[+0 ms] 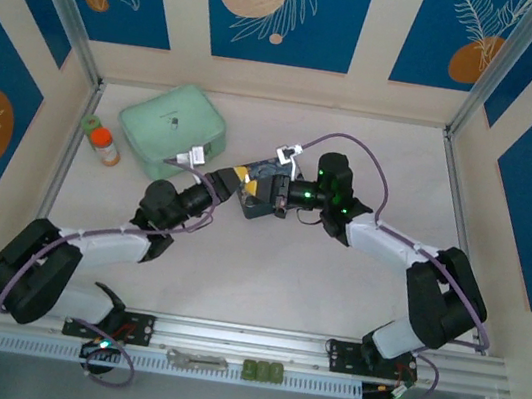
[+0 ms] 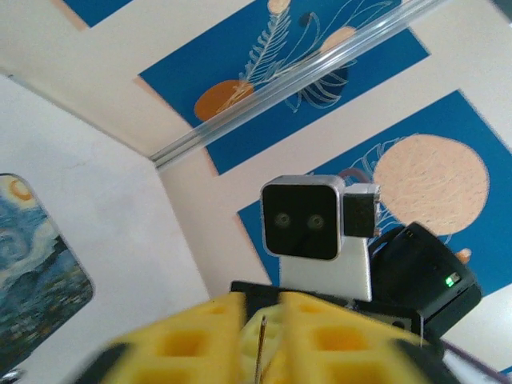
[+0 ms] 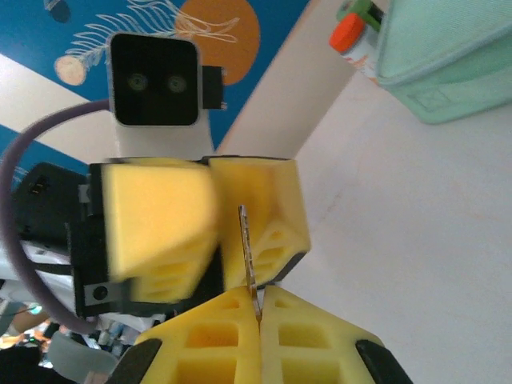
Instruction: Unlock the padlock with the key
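Note:
Both arms meet over the table's middle. My right gripper (image 3: pixel 260 293) is shut on the key (image 3: pixel 249 250), a thin silvery blade held edge-on and pointing away from its yellow fingertips. Facing it, my left gripper (image 2: pixel 262 310) has its yellow fingers slightly apart, and the key's edge (image 2: pixel 259 346) stands in the gap between them without being pinched. In the top view the left gripper (image 1: pixel 239 182) and right gripper (image 1: pixel 266 192) are tip to tip above a blue starry-night tin (image 1: pixel 253 206). The padlock is hidden.
A mint-green case (image 1: pixel 174 124) lies at the back left, with an orange-capped bottle (image 1: pixel 104 146) beside it near the left wall. The tin's painted lid (image 2: pixel 32 280) is below my grippers. On the front rail lie a grey metal bar (image 1: pixel 195 358) and green pieces (image 1: pixel 264 371).

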Available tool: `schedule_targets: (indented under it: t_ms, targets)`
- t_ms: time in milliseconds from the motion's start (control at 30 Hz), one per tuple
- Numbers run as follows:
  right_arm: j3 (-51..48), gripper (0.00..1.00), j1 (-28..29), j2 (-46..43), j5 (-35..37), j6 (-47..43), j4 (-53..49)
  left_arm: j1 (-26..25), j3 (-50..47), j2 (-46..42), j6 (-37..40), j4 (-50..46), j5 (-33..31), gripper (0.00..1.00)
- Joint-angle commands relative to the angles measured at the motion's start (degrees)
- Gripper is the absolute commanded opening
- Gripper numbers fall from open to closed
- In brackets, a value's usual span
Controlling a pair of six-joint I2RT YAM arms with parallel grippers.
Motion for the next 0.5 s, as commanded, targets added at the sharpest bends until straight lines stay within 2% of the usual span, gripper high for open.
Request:
schedule_targets:
  t_ms: [0, 33, 67, 133, 233, 367, 467]
  targets:
    - [2.99, 0.0, -2.38, -4.71, 3.19, -8.69, -16.39, 0.11, -0.45, -3.83, 5.33, -9.98, -0.83, 0.63]
    - [3.66, 0.0, -2.9, -5.93, 6.26, -11.71, -22.77, -0.18, -0.68, -5.04, 7.53, -14.1, -1.67, 0.68]
    - [4.27, 0.0, -3.42, -6.79, 9.13, -14.26, -28.06, -0.52, -0.94, -5.98, 9.78, -17.15, -2.46, 0.69]
    - [4.97, 0.0, -4.58, -8.03, 15.6, -18.69, -37.81, -1.55, -0.56, -8.04, 14.27, -26.34, -4.59, 0.68]
    - [5.22, 0.0, -6.94, -8.06, 24.34, -21.21, -47.52, -3.9, -0.18, -8.4, 18.11, -32.97, -7.33, 0.67]
    - [4.22, 0.0, -10.4, -7.47, 31.88, -21.59, -52.67, -8.14, 0.87, -2.61, 19.03, -32.08, -8.52, 0.67]
    - [3.71, 0.0, -12.91, -7.57, 32.93, -21.05, -53.28, -11.92, 3.34, 5.17, 19.23, -28.23, -8.66, 0.68]
